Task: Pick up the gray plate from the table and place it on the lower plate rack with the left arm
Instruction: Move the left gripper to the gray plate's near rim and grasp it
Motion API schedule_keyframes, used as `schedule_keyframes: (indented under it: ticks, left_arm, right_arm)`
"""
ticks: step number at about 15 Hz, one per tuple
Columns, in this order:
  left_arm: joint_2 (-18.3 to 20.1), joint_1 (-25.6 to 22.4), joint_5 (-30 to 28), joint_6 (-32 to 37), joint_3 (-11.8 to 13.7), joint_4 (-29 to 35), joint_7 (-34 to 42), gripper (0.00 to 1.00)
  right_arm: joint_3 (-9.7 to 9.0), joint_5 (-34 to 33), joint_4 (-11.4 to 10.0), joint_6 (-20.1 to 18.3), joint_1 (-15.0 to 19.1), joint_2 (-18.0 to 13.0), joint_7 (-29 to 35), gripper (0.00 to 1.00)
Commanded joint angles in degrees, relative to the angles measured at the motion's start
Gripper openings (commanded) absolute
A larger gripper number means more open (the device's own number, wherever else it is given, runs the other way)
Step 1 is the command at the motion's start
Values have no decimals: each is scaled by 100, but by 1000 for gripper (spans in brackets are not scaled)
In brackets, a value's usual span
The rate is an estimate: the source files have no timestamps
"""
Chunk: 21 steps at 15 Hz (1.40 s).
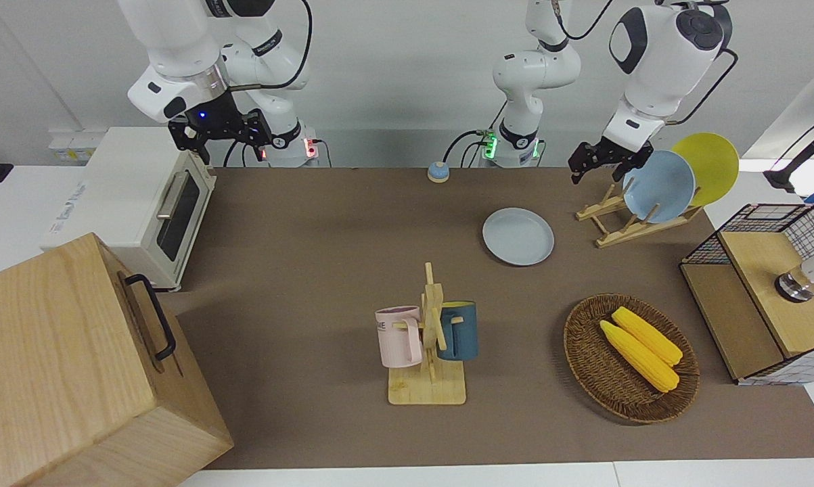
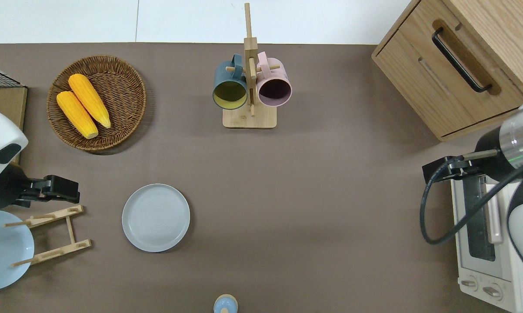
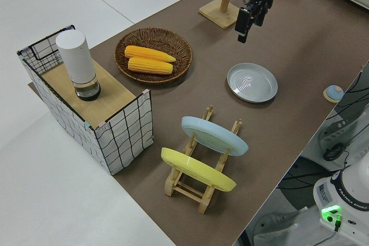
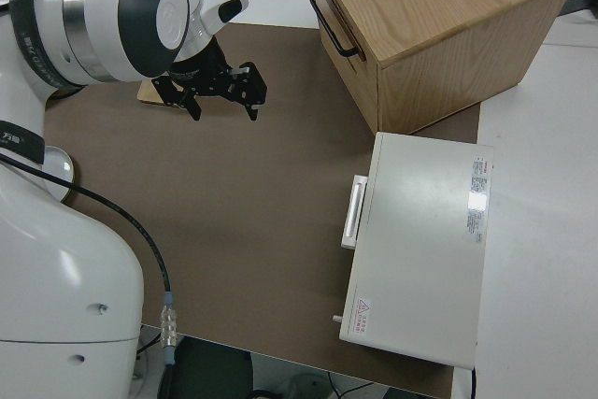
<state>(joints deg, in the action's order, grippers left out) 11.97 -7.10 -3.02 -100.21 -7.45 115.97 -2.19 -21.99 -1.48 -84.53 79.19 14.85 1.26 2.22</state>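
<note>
The gray plate [image 1: 518,236] lies flat on the brown table [image 1: 312,257], beside the lower plate rack [image 1: 613,233]; it also shows in the overhead view [image 2: 156,217] and the left side view [image 3: 252,82]. The rack [image 2: 50,218] holds a sky-blue plate [image 1: 658,187] and a yellow plate [image 1: 708,166] in its slots toward the left arm's end. My left gripper [image 1: 593,172] is open and empty in the air over the rack's end that faces the gray plate [image 2: 74,196], clear of the plate. It also shows in the left side view [image 3: 242,30]. The right arm is parked, its gripper [image 4: 224,111] open.
A wooden mug stand [image 1: 430,338] with a pink and a blue mug stands mid-table. A wicker basket [image 1: 586,365] holds two corn cobs. A wire crate [image 1: 758,297], a toaster oven [image 1: 143,203], a wooden cabinet [image 1: 61,365] and a small blue bell [image 1: 438,172] ring the table.
</note>
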Motion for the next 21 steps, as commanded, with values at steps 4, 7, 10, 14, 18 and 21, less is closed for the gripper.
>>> schedule_keyframes:
  ticks: [4, 7, 10, 14, 18, 21]
  left_arm:
    - [279, 68, -181, -1490, 24, 1558, 9, 993]
    - [192, 191, -208, -2001, 33, 1998, 9, 993]
    - [130, 253, -208, -2484, 24, 2402, 9, 991]
    - [-19, 314, -208, -3170, 24, 2904, 9, 991]
    - [-318, 358, -208, -3549, 24, 3098, 9, 993]
    - [-511, 358, -208, -3654, 24, 3098, 9, 993]
  right_arm:
    - [-121, -37, 41, -62, 132, -12, 68, 983]
    - [-121, -37, 33, -62, 132, -12, 68, 983]
    - [-113, -37, 41, -62, 132, -12, 68, 983]
    - [-113, -37, 41, -62, 132, -12, 68, 983]
    - [-121, -37, 33, -70, 132, -12, 68, 983]
    - [-121, -37, 41, -62, 132, -12, 68, 983]
